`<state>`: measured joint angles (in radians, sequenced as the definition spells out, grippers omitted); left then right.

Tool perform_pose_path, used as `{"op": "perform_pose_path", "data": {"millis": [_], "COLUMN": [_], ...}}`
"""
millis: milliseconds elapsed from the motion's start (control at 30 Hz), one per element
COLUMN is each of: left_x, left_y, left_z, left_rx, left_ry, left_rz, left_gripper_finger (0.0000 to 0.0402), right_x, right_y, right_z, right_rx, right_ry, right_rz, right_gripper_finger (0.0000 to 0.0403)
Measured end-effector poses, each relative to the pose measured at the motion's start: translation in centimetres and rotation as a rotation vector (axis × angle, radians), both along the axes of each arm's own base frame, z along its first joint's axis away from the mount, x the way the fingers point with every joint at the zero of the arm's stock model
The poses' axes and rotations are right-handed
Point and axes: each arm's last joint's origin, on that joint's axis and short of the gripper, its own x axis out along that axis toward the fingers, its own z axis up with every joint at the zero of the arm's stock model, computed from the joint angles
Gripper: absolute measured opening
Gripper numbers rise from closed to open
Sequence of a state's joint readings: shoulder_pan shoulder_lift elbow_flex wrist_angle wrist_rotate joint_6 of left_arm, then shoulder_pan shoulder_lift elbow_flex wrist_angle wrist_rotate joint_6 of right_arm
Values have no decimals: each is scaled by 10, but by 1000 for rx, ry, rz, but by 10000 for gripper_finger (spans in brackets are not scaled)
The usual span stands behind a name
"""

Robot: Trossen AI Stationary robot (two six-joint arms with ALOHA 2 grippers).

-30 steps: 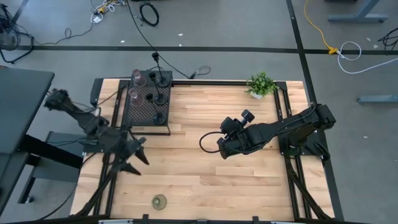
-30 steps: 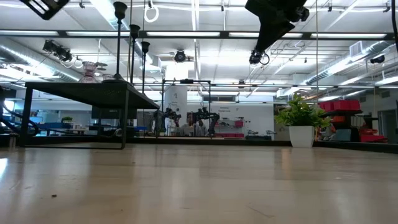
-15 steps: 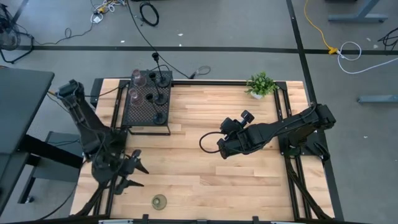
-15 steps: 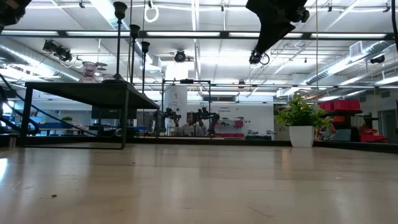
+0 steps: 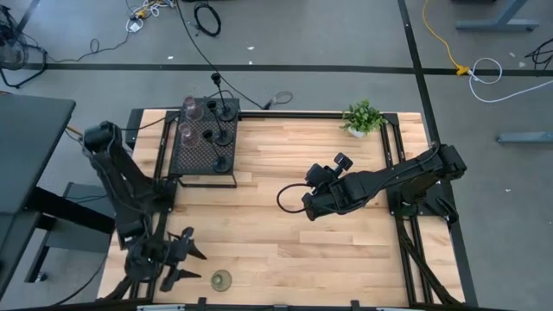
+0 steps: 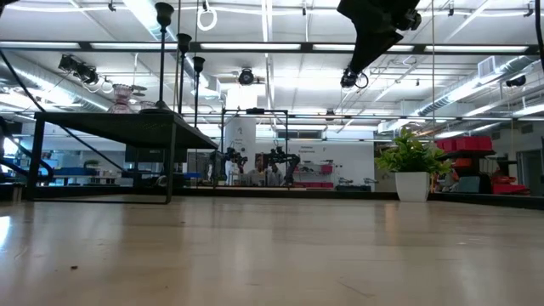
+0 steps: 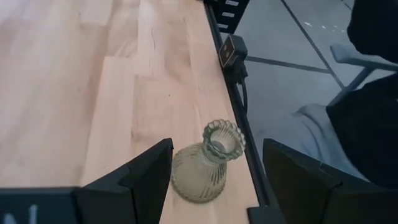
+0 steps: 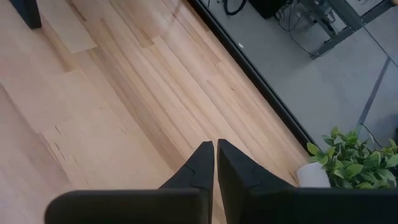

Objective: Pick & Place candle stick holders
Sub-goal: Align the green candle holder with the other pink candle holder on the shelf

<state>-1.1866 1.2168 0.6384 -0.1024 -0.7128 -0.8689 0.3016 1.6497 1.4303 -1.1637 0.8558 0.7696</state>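
The left gripper [image 5: 183, 262], fingers spread wide, hovers just beside the squat olive-gold holder [image 5: 222, 280] at the lower left of the tabletop [image 5: 294, 233]. It should centre over the neck, descend, then close gently. The right gripper [image 5: 306, 207] waits mid-frame, fingers pressed together.
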Motion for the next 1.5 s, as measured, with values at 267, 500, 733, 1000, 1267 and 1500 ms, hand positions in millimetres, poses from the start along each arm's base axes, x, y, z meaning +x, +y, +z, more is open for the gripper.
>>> {"op": "perform_pose_path", "data": {"millis": [267, 500, 733, 1000, 1267, 1500], "left_x": [-1, 1, 6, 10, 20, 33], "left_y": [-19, -30, -41, -49, -53, -54], "left_z": [-26, -41, -61, -77, -94, -100], "left_rx": [-62, -107, -96, -120, -81, -27], "left_ry": [65, 76, 59, 20, -22, -69], "left_rz": [53, 82, 114, 166, 183, 159], "left_gripper_finger": [252, 252, 252, 252, 252, 252], "right_x": [0, 0, 0, 2, 2, 3], "right_y": [0, 0, 0, 1, 1, 1], "right_z": [0, 0, 0, 0, 0, 1], "right_rx": [1, 0, -1, 5, 6, 4], "right_ry": [-1, 1, 1, -18, -22, -22], "right_rz": [0, 2, 3, 3, 4, 15], "right_gripper_finger": [22, 22, 22, 22, 22, 22]}}
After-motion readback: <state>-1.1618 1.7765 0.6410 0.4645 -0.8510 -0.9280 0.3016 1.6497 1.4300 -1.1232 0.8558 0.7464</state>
